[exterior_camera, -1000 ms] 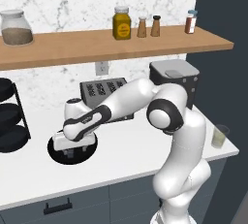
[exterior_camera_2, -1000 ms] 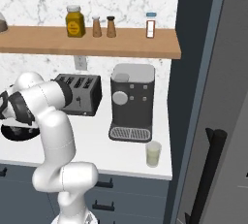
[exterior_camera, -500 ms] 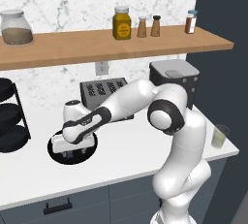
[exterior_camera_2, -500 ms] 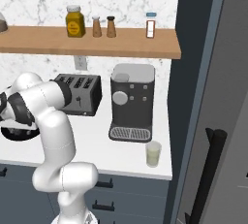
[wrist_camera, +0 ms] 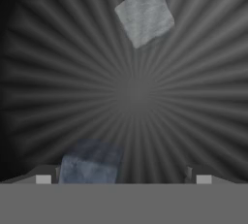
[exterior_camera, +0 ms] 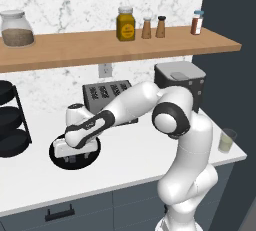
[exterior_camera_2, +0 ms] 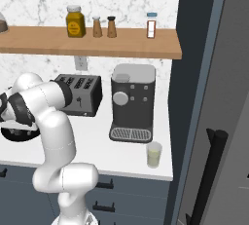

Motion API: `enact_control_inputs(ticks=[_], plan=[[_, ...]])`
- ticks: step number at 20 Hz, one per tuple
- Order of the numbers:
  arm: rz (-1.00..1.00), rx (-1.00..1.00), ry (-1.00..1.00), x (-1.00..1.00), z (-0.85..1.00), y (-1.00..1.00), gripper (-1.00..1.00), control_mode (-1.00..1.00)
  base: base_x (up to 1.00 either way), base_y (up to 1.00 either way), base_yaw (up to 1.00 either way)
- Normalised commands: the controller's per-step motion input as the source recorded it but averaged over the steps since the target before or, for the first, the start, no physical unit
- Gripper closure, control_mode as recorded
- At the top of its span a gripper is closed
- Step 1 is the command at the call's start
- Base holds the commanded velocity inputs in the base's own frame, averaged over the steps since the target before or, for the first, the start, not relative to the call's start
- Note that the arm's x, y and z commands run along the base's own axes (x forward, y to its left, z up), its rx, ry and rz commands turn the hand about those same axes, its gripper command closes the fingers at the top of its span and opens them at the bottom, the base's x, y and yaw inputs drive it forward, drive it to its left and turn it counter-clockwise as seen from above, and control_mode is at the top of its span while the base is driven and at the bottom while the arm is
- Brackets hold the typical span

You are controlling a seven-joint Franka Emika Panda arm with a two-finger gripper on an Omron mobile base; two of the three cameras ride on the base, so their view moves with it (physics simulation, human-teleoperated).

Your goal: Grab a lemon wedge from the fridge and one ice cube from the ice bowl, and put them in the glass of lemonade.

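Observation:
My gripper (exterior_camera: 75,156) reaches down into the black ice bowl (exterior_camera: 55,151), which sits on the white counter left of the toaster. Looking into the bowl, my gripper (wrist_camera: 123,179) is open with its fingertips (wrist_camera: 43,178) wide apart. One ice cube (wrist_camera: 144,15) lies far ahead and a second ice cube (wrist_camera: 89,167) lies just inside the left tip, with nothing held. The glass of lemonade (exterior_camera: 226,141) (exterior_camera_2: 154,155) stands at the counter's right end beside the fridge (exterior_camera_2: 219,97). The lemon wedge is out of view.
A toaster (exterior_camera: 107,97) and a coffee machine (exterior_camera: 180,82) stand along the back wall. A wooden shelf (exterior_camera: 100,45) with jars and shakers hangs above them. A black tiered rack (exterior_camera: 10,125) stands at the far left. The fridge's black bar handle (exterior_camera_2: 209,170) is low right.
The hand has sunk a little lower into the ice bowl. The jaws have stayed wide apart, and nothing else has moved.

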Motion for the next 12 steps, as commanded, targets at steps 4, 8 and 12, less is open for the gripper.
enact_control_inputs(ticks=[4, 8, 12], plan=[[0.00, 0.00, 0.00, 0.12, -0.26, 0.00, -1.00, -1.00, 0.00, 0.00, 0.00], [0.00, 0.00, 0.03, 0.00, 0.00, 0.00, -1.00, -1.00, 0.00, 0.00, 0.00], [0.00, 0.00, 0.01, 0.00, 0.00, 0.00, 1.00, -1.00, 0.00, 0.00, 0.00]])
